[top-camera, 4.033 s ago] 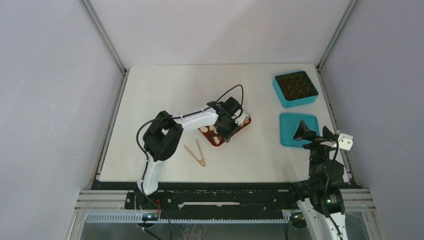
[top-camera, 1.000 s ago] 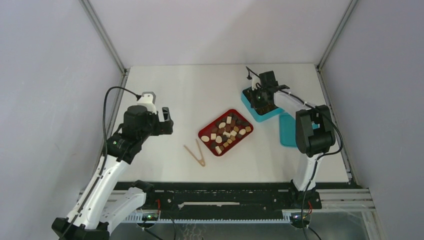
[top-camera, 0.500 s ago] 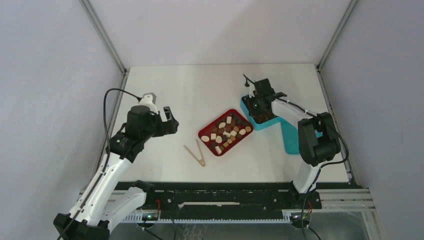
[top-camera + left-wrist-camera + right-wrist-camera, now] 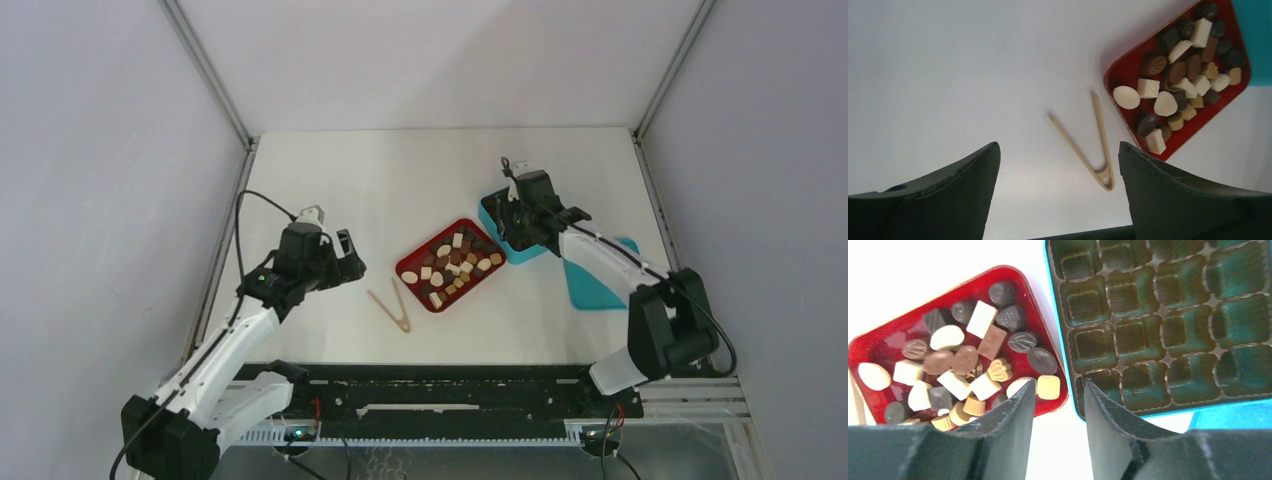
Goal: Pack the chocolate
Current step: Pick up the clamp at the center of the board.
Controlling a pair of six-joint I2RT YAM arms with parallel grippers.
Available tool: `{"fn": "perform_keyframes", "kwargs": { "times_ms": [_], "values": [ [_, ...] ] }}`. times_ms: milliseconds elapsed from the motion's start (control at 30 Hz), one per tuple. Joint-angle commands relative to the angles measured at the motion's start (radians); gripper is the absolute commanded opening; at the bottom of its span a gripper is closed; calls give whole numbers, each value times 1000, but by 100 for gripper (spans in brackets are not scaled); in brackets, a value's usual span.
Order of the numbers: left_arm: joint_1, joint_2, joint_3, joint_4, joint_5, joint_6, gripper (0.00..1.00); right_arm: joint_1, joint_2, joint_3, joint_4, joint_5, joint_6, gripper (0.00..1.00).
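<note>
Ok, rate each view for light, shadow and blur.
Top external: even, soft light, faint shadows, chocolate too small for detail. Left wrist: table nearly washed out, tongs sharp with a thin shadow, fingers dark. Right wrist: chocolate crisp, insert dim with slight sheen, fingers dark and soft-edged.

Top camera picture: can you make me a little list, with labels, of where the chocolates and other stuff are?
chocolate: piled in the red tray
teal box: close on the tray's right; cells in view empty
lid: flat, nearer and right of the box
tongs: lying on the table, left of the tray
left fingers: open, empty, near the tongs
right fingers: apart, empty, over the box's tray-side edge
</note>
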Motion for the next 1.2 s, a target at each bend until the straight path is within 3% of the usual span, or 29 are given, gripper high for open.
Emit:
{"fn": "perform_keyframes", "kwargs": {
  "times_ms": [0,133,400,600,1033,1167],
  "values": [
    [-54,53,-11,45,-72,-80,90,18,-152,-89,149,63,85,52],
    [-140,131,2,41,-156,-128,88,18,-275,-199,254,86,141,63],
    [-213,338,35,44,-169,-176,77,-16,-486,-323,344,183,200,77],
    [-233,425,48,59,-175,-186,66,-51,-586,-427,417,178,256,79],
    [-235,597,116,85,-168,-170,48,-24,-577,-441,446,173,246,80],
    [-235,611,110,88,-162,-173,35,-18,-579,-441,447,179,239,80]
  ]
}}
